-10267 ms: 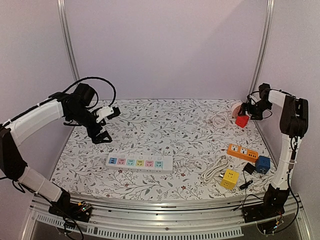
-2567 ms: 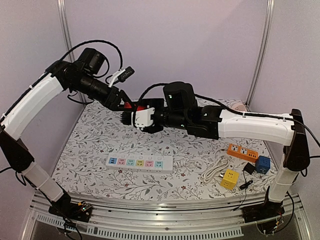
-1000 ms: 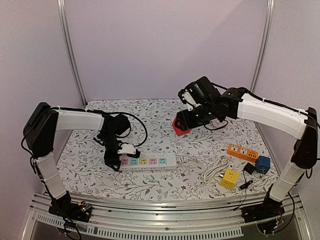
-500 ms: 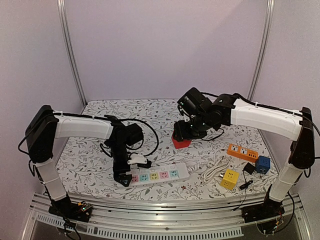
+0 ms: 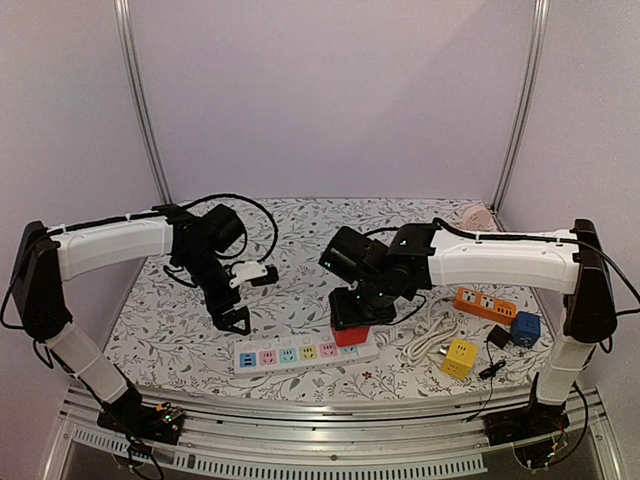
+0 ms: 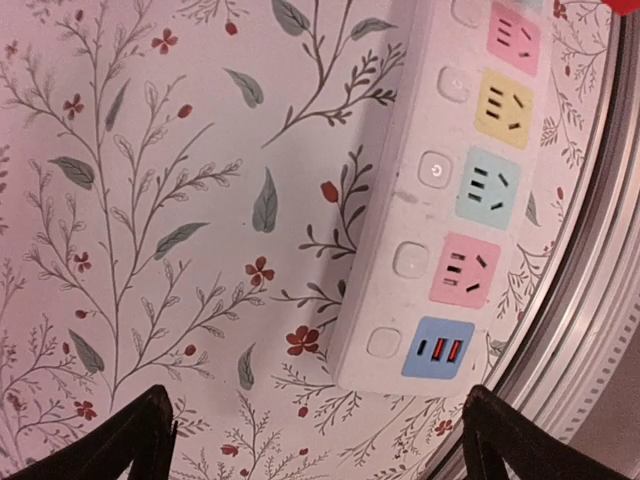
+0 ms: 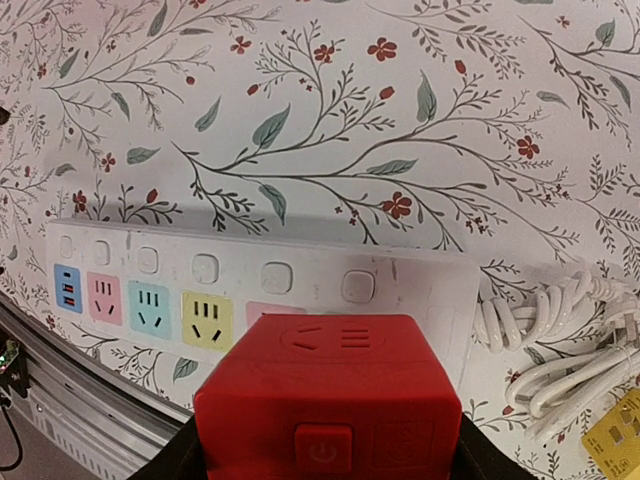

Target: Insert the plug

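A white power strip (image 5: 305, 352) with coloured sockets lies near the table's front edge; it also shows in the left wrist view (image 6: 450, 190) and the right wrist view (image 7: 250, 295). My right gripper (image 5: 352, 322) is shut on a red cube plug (image 7: 328, 405), which sits over the strip's right end (image 5: 350, 336), hiding the sockets beneath. Whether its prongs are in a socket is hidden. My left gripper (image 5: 240, 296) is open and empty, above the table just behind the strip's left end; only its finger tips (image 6: 130, 440) show in its own view.
The strip's white cable (image 5: 428, 340) coils at the right, also in the right wrist view (image 7: 560, 335). A yellow cube (image 5: 459, 357), a blue cube (image 5: 525, 329), an orange strip (image 5: 485, 304) and a small black adapter (image 5: 497, 338) lie at the right. A white cable coil (image 5: 438, 242) lies behind.
My left gripper let go of the strip's left end and rose back to the left. My right gripper carried the red cube forward over the strip's right end.
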Controlling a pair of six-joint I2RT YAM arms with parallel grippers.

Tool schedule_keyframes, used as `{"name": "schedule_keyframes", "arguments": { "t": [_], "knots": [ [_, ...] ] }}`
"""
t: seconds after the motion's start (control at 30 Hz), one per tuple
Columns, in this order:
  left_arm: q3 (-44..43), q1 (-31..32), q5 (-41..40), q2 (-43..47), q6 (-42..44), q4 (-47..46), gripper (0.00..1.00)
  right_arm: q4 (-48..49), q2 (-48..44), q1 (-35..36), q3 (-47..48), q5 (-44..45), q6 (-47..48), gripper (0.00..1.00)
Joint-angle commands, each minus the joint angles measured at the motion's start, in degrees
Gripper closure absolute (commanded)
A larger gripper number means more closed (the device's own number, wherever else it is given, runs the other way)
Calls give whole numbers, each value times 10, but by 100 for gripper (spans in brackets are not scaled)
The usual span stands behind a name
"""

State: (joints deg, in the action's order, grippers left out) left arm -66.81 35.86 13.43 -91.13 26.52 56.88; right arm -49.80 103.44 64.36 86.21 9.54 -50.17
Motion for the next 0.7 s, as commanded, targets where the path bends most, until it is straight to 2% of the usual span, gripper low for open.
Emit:
{"name": "schedule_keyframes", "arguments": {
  "t": [0.0,0.33,0.5,0.67],
  "knots": [
    [28,-24,-3,16,-49,-65,1,-7,42,15,10,2,-40,100],
    [58,-25,-15,65,-50,-99,0,-10,71,27,10,34,-74,100],
    [64,-25,-8,75,-47,-100,1,-54,57,39,29,108,-83,100],
    [63,-25,-13,75,-44,-98,1,-33,49,40,22,97,-84,100]
  ]
}}
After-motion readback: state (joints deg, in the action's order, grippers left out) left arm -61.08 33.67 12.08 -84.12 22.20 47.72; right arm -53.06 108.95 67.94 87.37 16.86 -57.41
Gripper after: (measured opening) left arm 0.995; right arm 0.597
